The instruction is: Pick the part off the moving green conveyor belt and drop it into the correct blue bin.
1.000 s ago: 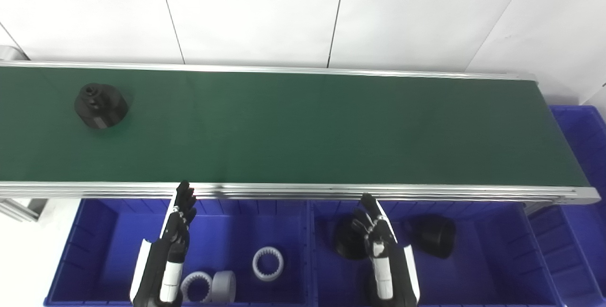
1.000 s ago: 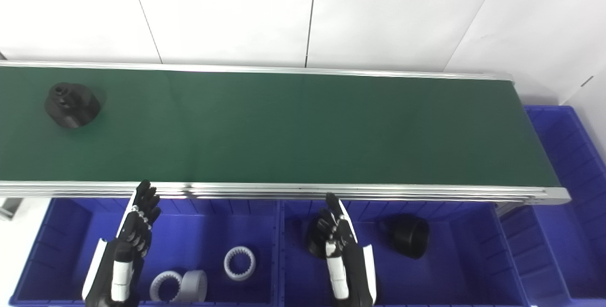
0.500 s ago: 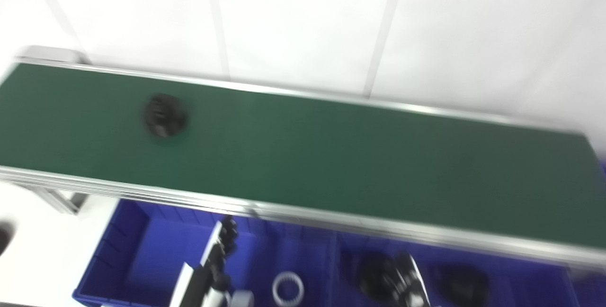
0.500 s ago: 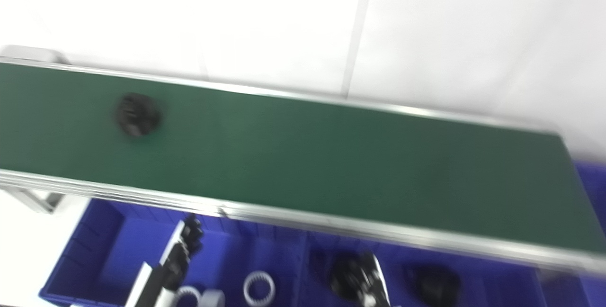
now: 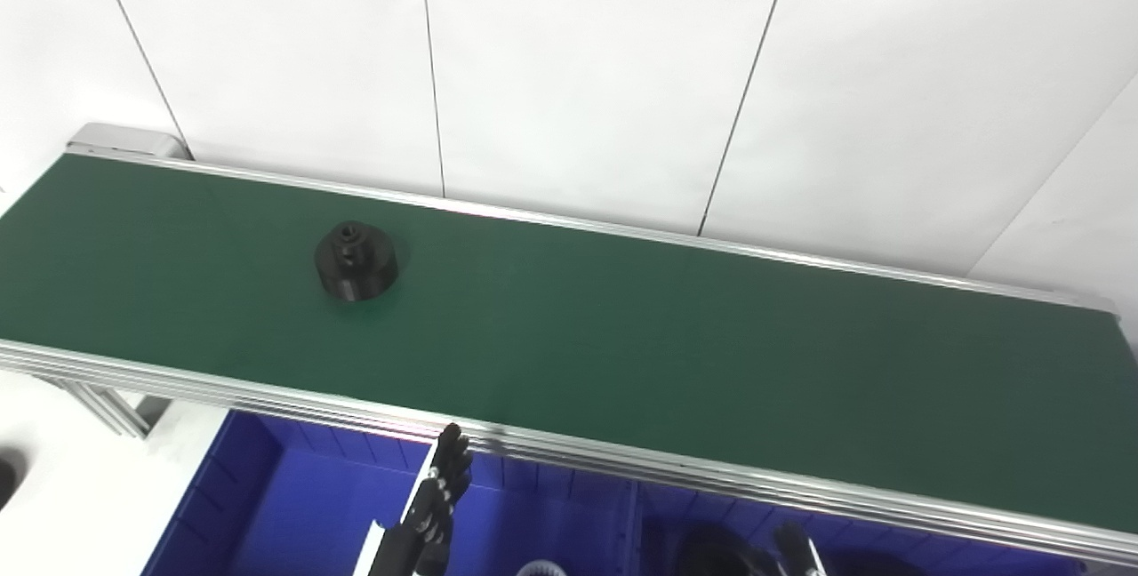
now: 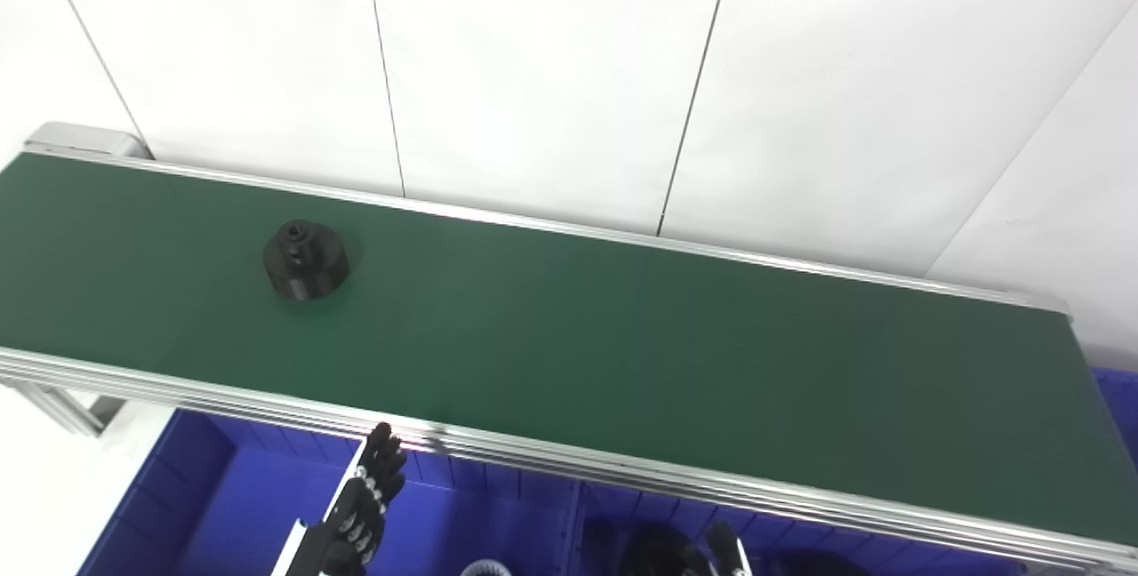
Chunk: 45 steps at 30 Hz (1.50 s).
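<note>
A round black part (image 5: 356, 260) with a small raised hub sits on the green conveyor belt (image 5: 622, 354), left of its middle. My left hand (image 5: 436, 505) is open, fingers straight, over the left blue bin (image 5: 267, 487) just below the belt's near rail. It is well short of the part. Only the fingertips of my right hand (image 5: 796, 549) show at the bottom edge, over the neighbouring blue bin (image 6: 605, 527) that holds black parts (image 5: 711, 554).
The belt's aluminium rails (image 5: 622, 460) run between the bins and the belt. A white ring (image 6: 484, 569) peeks in at the bottom of the left bin. White wall panels stand behind the belt. A metal leg (image 5: 107, 407) supports the belt's left end.
The camera has swung left and tilted up, so the bins and hands sit lower in the picture. The black part has travelled rightward along the belt. Both hands hold the same pose.
</note>
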### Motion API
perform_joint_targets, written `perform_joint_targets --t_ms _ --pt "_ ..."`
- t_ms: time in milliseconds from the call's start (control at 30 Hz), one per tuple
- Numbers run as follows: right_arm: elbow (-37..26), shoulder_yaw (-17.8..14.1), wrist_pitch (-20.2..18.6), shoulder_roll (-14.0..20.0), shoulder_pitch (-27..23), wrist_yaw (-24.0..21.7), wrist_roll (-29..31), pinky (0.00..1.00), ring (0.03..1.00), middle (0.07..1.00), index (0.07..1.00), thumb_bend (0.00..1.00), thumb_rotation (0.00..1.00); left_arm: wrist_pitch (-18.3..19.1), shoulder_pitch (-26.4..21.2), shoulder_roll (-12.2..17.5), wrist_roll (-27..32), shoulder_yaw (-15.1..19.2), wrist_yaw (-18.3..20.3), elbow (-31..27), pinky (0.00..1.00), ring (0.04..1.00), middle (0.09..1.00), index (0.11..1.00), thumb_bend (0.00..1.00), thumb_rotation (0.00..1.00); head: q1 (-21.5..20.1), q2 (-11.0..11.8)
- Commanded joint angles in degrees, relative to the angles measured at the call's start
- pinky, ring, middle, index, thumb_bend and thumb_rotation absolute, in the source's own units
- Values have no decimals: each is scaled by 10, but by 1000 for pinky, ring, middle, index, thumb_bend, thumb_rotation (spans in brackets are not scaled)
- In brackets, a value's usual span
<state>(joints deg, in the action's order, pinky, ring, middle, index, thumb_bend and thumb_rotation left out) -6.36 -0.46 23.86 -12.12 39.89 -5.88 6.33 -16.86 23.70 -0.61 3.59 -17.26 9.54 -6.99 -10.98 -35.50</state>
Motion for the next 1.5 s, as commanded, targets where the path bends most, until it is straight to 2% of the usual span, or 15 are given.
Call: perform_joint_targets --t_ms 0,100,200,300,333,400,467,600,700,833,967,1067,1133,1267,1467 --pt "-28 8 31 -25 13 -11 -3 837 879 938 948 820 873 10 6 8 13 -1 9 -23 1000 1000 1000 1000 856 911 0 0" --pt "-53 16 31 -24 10 6 -35 788 850 930 964 750 805 8 8 12 -33 5 -5 -25 1000 994 998 1000 844 981 -9 -8" --pt "-119 -11 6 -6 -26 49 -168 724 843 941 972 758 730 4 -2 16 -53 5 -6 -14 1000 998 999 1000 896 997 -10 -9" --pt "-179 -28 -83 30 -76 40 -218 729 860 961 981 774 614 7 -10 17 -43 1 4 -6 1000 1000 1000 1000 884 1000 -7 -9" --pt "-194 -31 -113 44 -95 33 -223 740 875 972 986 808 543 8 -13 16 -46 0 4 -3 1000 1000 1000 1000 870 1000 -5 -8" --pt "-214 -33 -162 75 -136 17 -227 756 884 983 979 860 469 8 -18 14 -51 0 1 1 1000 1000 1000 1000 875 1000 -6 -7" --pt "-225 -31 -200 97 -175 8 -233 761 885 985 977 872 456 7 -22 11 -60 0 -3 5 1000 1000 1000 1000 880 1000 -9 -6" --pt "-245 -18 -278 125 -260 -10 -257 734 862 963 951 914 370 -9 -31 8 -71 1 -10 21 1000 999 992 1000 899 1000 -17 -2" --pt "-251 -5 -323 142 -312 -26 -282 701 845 950 949 921 368 -19 -37 5 -82 2 -16 33 1000 991 982 1000 893 1000 -21 0" --pt "-238 18 -377 169 -393 -46 -340 610 813 935 940 957 398 -27 -45 5 -97 0 -20 43 1000 989 985 1000 899 1000 -26 2" --pt "-209 37 -435 191 -472 -78 -356 645 833 940 935 988 379 -19 -47 4 -91 -4 -15 43 1000 999 991 1000 922 1000 -28 2" --pt "-178 61 -451 215 -525 -97 -379 641 841 946 934 993 374 -20 -48 3 -89 -6 -14 45 1000 1000 991 1000 913 1000 -28 2" --pt "-151 81 -468 228 -563 -111 -402 692 859 936 932 1000 405 -16 -48 3 -85 -7 -12 43 1000 1000 999 1000 895 1000 -28 1" --pt "-99 111 -500 235 -624 -131 -427 725 892 946 931 1000 374 -17 -48 3 -84 -10 -10 44 1000 1000 1000 1000 881 1000 -27 2" --pt "-17 153 -506 246 -699 -164 -472 664 889 955 925 1000 330 -9 -47 -3 -80 -16 -6 44 1000 1000 999 1000 917 1000 -22 3"
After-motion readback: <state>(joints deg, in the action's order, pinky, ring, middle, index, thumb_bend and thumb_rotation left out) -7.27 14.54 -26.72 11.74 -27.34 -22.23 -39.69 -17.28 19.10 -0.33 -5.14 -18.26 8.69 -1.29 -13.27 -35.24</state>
